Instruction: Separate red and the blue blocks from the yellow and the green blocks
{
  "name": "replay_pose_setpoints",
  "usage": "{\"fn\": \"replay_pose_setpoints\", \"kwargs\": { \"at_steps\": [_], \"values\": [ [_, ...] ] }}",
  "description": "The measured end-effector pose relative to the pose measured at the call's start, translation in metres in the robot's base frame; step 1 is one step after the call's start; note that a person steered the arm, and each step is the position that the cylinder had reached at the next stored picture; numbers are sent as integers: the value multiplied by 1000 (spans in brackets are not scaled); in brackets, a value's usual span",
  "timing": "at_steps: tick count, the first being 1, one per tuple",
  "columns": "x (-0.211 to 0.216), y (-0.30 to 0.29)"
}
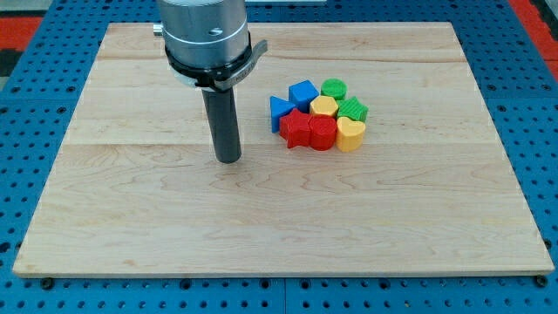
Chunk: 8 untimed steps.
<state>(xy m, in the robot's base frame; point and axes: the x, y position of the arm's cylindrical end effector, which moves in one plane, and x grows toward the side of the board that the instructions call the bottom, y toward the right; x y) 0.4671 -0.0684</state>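
Observation:
Several blocks sit bunched together right of the board's middle. A blue triangle [279, 112] is at the cluster's left, a blue cube [303, 92] above it. A red star-like block [296, 129] and a red cylinder [323, 133] form the lower edge. A yellow block [323, 106] is in the middle, a yellow heart [350, 134] at lower right. A green round block [333, 88] is at the top, a green star-like block [353, 109] at the right. My tip [228, 159] rests on the board left of the cluster, apart from the red star.
The wooden board [131, 218] lies on a blue perforated table [26, 131]. The arm's grey mount [205, 35] hangs over the board's upper left part.

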Motion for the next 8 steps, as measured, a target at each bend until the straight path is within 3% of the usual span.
{"fn": "replay_pose_setpoints", "kwargs": {
  "at_steps": [2,5,8],
  "values": [
    [41,45],
    [5,158],
    [-18,138]
  ]
}}
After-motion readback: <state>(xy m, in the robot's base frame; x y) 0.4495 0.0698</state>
